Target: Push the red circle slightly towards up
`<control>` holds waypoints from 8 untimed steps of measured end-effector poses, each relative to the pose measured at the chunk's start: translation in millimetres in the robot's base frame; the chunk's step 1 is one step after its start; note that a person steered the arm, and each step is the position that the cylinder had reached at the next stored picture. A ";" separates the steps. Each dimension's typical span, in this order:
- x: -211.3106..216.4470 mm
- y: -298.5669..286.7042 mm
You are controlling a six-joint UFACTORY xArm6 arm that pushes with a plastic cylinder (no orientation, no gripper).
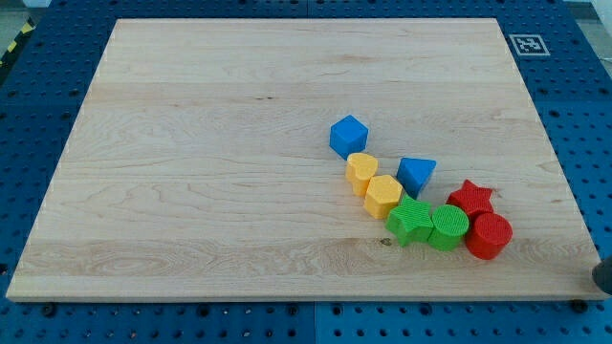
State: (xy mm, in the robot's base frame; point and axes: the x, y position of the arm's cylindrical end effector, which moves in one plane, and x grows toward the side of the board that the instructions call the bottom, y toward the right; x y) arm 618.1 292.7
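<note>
Jaws are not on this arm, so there is nothing to open, close or hold. It has only a rod.

The red circle (489,236) sits near the lower right corner of the bench (191,143). The green circle (448,227) is just left of the red circle and touches it. The red star (470,199) is just above the red circle, a bit to the left, and seems to touch it too. Further left of the red circle are the green star (411,222), the yellow hexagon (383,195) and the yellow heart (360,169). The blue triangle (416,175) and the blue cube (349,136) are up and left of it.

A dark round shape shows right of the red circle and a little lower, at the view's edge. I think it is my tip (604,289), but it is cut off. It is well apart from the red circle.

To push the red circle up, my tip must first get under it. The red star may get bumped.
</note>
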 end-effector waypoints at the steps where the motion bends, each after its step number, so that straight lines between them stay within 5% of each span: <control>1: -0.9 -40.5; 4: -18.0 -110.1; 6: -85.0 -63.2; 7: -82.5 -62.8; 8: -35.4 -62.9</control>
State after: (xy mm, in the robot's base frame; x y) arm 582.7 229.8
